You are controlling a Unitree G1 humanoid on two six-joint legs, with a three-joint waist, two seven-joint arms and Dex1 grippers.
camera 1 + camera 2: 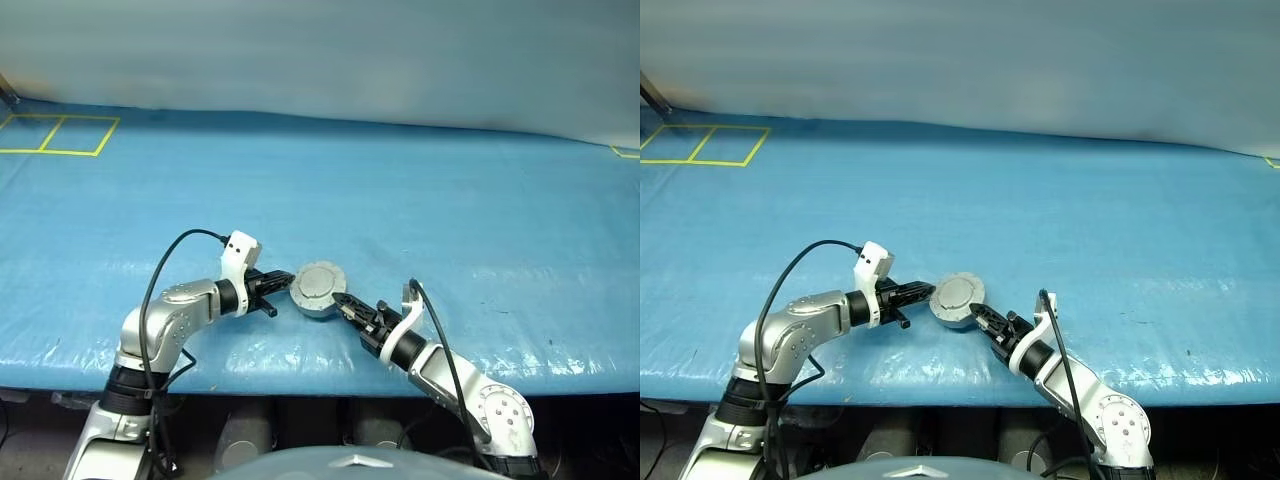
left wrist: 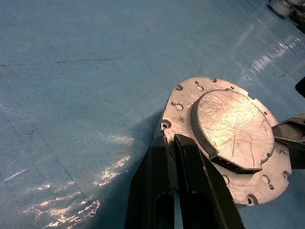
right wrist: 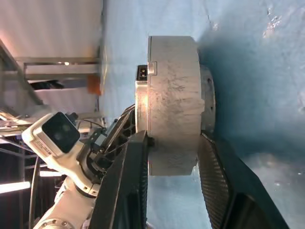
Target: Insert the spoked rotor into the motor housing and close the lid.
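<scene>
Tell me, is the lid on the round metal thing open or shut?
Shut. The lid lies flat on the motor housing, nothing inside showing.

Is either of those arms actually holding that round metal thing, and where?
Yes: the left gripper pinches the motor housing by its rim; the right gripper straddles its side.

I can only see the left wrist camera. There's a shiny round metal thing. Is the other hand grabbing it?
Observer: Yes. The right hand grips the motor housing, one finger on each flat face.
Operator: Is it thin like a coin?
Observer: No. From the side it is a thick grey drum.
Operator: Anything else on the blue table?
Observer: Yellow tape squares at its far left corner.
</scene>
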